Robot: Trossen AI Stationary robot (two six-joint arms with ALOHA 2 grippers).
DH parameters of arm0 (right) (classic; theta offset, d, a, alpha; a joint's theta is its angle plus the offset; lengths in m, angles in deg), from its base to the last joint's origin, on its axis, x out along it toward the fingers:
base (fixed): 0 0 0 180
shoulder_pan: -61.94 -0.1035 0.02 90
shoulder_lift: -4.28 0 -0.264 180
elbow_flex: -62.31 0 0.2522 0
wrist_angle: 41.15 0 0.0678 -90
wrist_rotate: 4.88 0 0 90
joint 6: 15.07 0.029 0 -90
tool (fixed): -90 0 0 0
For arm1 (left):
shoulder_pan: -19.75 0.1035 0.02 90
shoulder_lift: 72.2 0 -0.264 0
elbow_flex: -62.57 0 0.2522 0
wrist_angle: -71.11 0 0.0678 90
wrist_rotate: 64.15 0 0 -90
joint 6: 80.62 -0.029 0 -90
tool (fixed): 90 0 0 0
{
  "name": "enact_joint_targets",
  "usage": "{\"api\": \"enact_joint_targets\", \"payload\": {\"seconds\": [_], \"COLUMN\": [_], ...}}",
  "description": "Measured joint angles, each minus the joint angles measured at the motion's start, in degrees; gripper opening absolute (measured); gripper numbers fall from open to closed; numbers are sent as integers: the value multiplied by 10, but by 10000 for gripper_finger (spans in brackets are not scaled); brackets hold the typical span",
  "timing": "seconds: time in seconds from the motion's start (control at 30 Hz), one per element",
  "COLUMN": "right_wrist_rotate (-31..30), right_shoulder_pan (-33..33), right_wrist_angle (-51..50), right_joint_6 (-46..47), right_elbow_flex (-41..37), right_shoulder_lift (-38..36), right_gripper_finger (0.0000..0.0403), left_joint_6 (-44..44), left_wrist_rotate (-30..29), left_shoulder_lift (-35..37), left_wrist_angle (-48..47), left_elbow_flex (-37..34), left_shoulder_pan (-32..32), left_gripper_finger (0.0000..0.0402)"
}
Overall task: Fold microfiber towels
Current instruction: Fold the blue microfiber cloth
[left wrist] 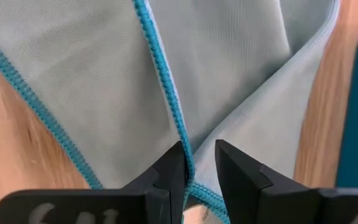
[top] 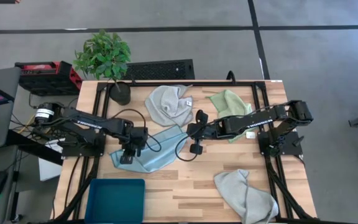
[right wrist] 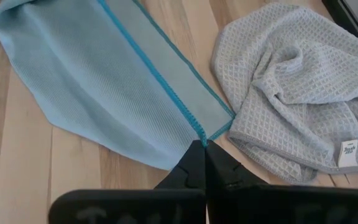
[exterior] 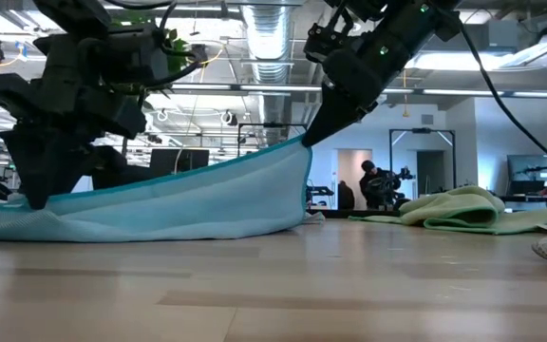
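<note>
Light blue towel (top: 157, 149) sits mid-worktop (top: 185, 180), stretched between both arms. Left gripper (left wrist: 194, 163) is down at its near-left edge, fingers part open around the teal-stitched hem. Right gripper (right wrist: 202, 149) is clamped on the far-right corner, lifting it off the wood. Grey waffle towel with white tag (right wrist: 303, 93) lies just beside that corner. Green towel (top: 229, 102) lies under the right arm; second grey towel (top: 244, 193) lies at the near-right edge.
</note>
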Motion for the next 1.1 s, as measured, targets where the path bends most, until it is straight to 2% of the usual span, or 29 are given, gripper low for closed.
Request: {"api": "enact_joint_targets", "payload": {"seconds": [0.33, 0.4, 0.57, 0.8, 1.03, 1.1], "right_wrist_rotate": [0, 0, -1, -52, -79, -93], "right_shoulder_pan": [0, 0, 0, 1, 0, 0], "right_wrist_angle": [0, 0, 0, -20, -46, -57], "right_joint_6": [-5, -6, -15, -16, -19, -21], "right_elbow_flex": [0, 0, 0, 0, 0, 0], "right_shoulder_lift": [0, 0, 0, -29, -94, -112], "right_gripper_finger": [8, 8, 8, 4, 3, 2], "left_joint_6": [2, 4, -10, -10, 3, 3], "left_wrist_rotate": [-18, -28, -45, -67, -194, -215], "left_shoulder_lift": [0, 0, 0, 0, 0, 0], "left_wrist_angle": [9, 7, 8, -8, -151, -173], "left_elbow_flex": [-14, -14, -14, 10, 98, 125], "left_shoulder_pan": [-5, -5, -5, -5, -5, -5], "left_gripper_finger": [75, 64, 7, 1, 0, 0]}}
